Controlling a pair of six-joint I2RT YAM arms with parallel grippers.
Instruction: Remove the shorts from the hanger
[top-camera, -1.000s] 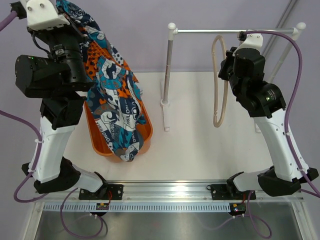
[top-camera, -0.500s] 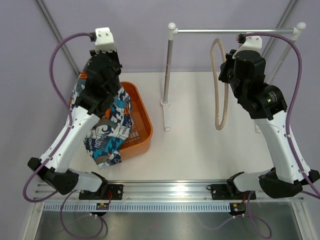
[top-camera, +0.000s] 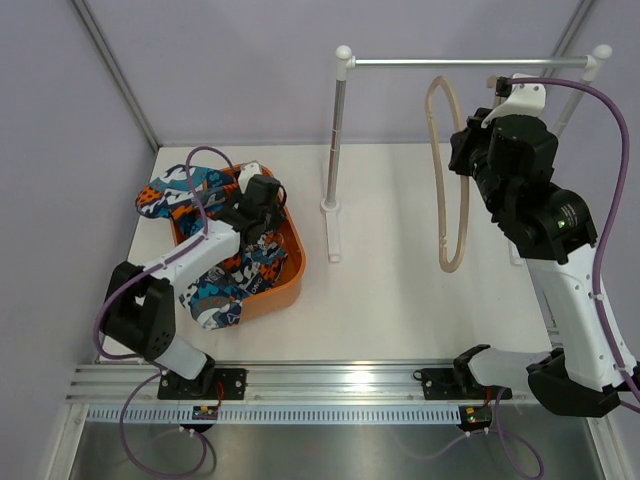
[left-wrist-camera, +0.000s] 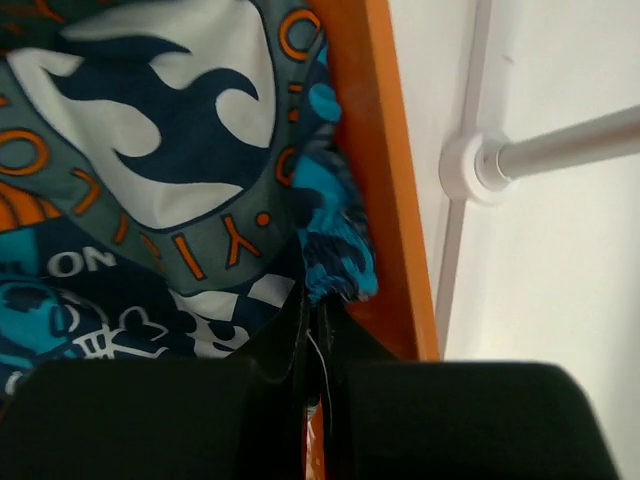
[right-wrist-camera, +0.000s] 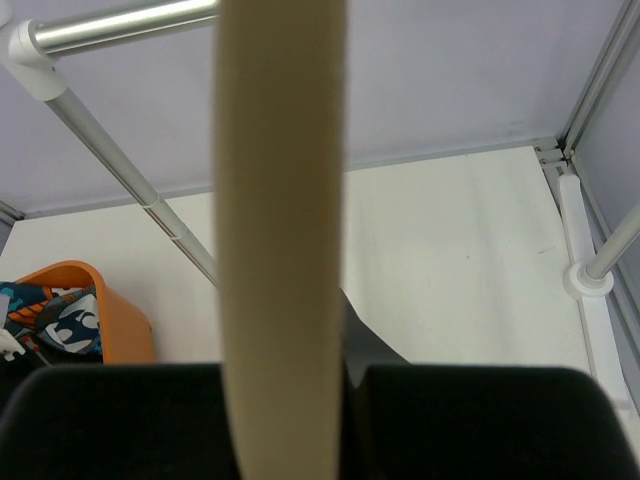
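The shorts (top-camera: 200, 285), printed in blue, teal, orange and white, lie bunched in the orange basket (top-camera: 292, 268) and spill over its left and front rims. My left gripper (top-camera: 268, 205) is down inside the basket by its right wall. In the left wrist view it (left-wrist-camera: 318, 300) is shut on a fold of the shorts (left-wrist-camera: 170, 150). The bare beige hanger (top-camera: 463, 215) hangs tilted under the rail. My right gripper (top-camera: 470, 150) is shut on its loop, which fills the right wrist view (right-wrist-camera: 282, 250) between the jaws (right-wrist-camera: 290, 340).
The white rail (top-camera: 465, 62) on two posts stands at the back; its left post's foot (top-camera: 329, 206) is just right of the basket and shows in the left wrist view (left-wrist-camera: 470, 165). Cage struts run along the left and right sides.
My left arm has swung down from high above the table and carried the shorts into the basket. My right arm has shifted slightly right, and the hanger has tilted with it.
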